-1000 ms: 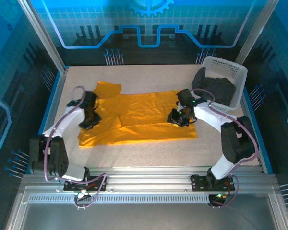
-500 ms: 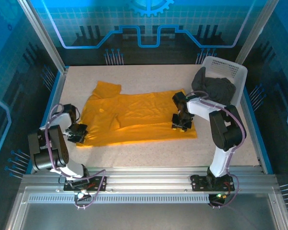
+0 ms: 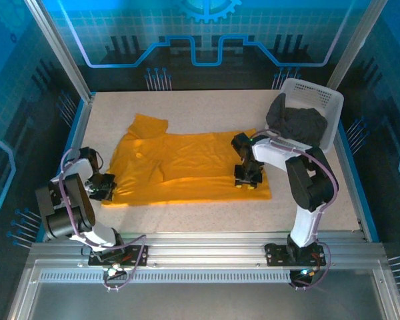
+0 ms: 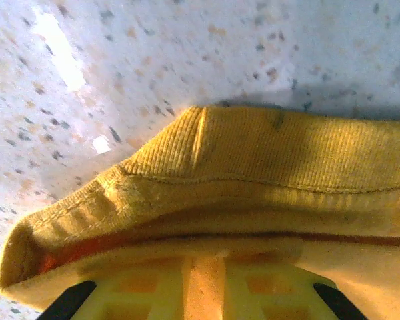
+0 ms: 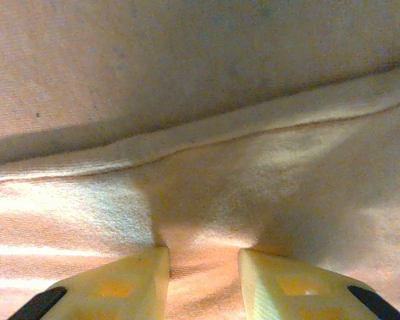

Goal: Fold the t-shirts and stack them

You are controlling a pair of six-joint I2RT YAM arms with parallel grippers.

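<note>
- Top external view: the orange-yellow t-shirt [image 3: 187, 167] lies spread across the middle of the speckled table [image 3: 207, 107].
- The left gripper [image 3: 101, 187] sits low at the shirt's near-left corner. The right gripper [image 3: 248, 177] is down on the cloth near its right edge.
- The dark charcoal t-shirt [image 3: 297, 123] is heaped in the white lattice basket [image 3: 318, 93] at the far right.
- Left wrist view: a ribbed, stitched edge of the orange-yellow t-shirt lies just beyond the left fingertips [image 4: 133, 300]. They are drawn close, with a strip of cloth visible between them.
- Right wrist view: the right fingers [image 5: 113, 283] stand narrowly apart, over the same shirt below a hem line.
</note>
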